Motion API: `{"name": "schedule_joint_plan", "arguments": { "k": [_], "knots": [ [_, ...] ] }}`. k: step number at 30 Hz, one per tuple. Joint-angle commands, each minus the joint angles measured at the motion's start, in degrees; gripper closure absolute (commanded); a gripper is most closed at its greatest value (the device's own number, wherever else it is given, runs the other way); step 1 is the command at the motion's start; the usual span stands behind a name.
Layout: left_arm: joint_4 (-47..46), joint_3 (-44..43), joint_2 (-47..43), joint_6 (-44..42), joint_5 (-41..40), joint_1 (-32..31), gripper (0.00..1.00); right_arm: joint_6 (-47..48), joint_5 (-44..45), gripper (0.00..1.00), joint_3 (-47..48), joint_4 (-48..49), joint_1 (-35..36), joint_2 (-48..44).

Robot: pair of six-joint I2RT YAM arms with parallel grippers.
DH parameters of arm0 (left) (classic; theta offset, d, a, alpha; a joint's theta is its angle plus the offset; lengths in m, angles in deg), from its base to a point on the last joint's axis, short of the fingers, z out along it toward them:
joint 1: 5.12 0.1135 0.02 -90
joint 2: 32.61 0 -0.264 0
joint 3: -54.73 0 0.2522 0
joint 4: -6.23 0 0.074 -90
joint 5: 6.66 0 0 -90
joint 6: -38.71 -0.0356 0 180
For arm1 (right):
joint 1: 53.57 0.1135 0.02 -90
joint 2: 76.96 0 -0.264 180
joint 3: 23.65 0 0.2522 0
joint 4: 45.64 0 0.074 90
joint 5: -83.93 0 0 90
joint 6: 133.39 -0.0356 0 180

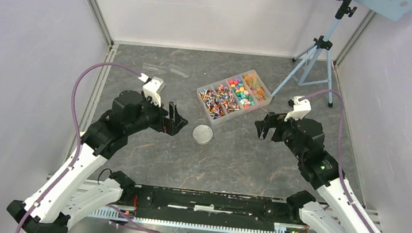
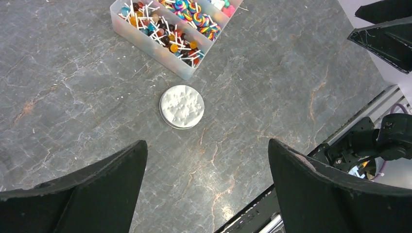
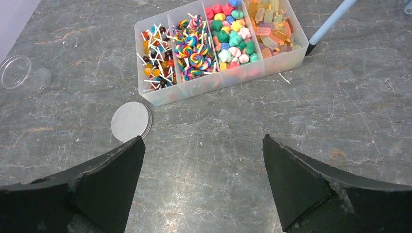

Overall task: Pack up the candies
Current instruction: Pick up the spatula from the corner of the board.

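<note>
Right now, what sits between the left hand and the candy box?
Just the round lid, on otherwise bare table; clearest in the left wrist view.

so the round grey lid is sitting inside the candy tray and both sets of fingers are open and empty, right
Not quite. The round grey lid lies on the table beside the candy tray, by its lollipop end, not inside it; the right wrist view shows this. The left fingers and right fingers are indeed open and empty.

Multicoloured candies (image 3: 221, 41), lollipops, swirls, gumdrops, jellies, sorted in four compartments of a clear box (image 3: 160, 97)
</note>
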Motion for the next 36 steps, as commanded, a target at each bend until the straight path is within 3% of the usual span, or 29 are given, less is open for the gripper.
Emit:
{"name": "schedule_joint_plan", "arguments": {
  "k": [1,6,12,15,18,23,28,31,36],
  "knots": [
    [-2.7,-1.06,0.82,2.45,-1.29,0.27,0.0,-0.62,0.15,0.02,0.38,1.3,-0.02,-0.77],
    [-0.55,-2.9,2.84,5.65,-11.63,0.28,0.0,-0.04,-1.24,0.02,-0.39,2.76,-0.03,-1.75],
    [2.64,-7.49,8.18,17.95,-37.23,0.42,0.01,-0.84,-1.75,0.02,-1.99,5.02,-0.05,-3.95],
    [0.24,-9.83,12.4,23.3,-43.91,1.66,0.04,-1.31,-3.92,0.02,-2.84,6.81,-0.04,-4.75],
    [2.89,-14.97,19.02,31.39,-45.77,6.16,0.04,-1.89,-5.77,0.02,-3.03,7.73,-0.07,-5.4],
    [7.4,-22.5,32.58,48.1,-44.01,13.5,0.13,-2.6,-7.98,0.02,-3.12,8.58,-0.08,-7.25],
    [11.61,-33.49,47.56,54.51,-48.74,16.74,0.2,-2.59,-10.55,0.02,-2.99,9.82,-0.02,-9.24],
    [15.47,-39.11,55.86,60.36,-46.53,20.33,0.23,-2.53,-11.56,0.02,-3.06,10.66,-0.03,-9.97],
    [8.01,-41.09,64.44,61.6,-41.28,25.34,0.3,-2.11,-11.81,0.02,-3.26,11.79,-0.02,-9.8]
  ]
}}
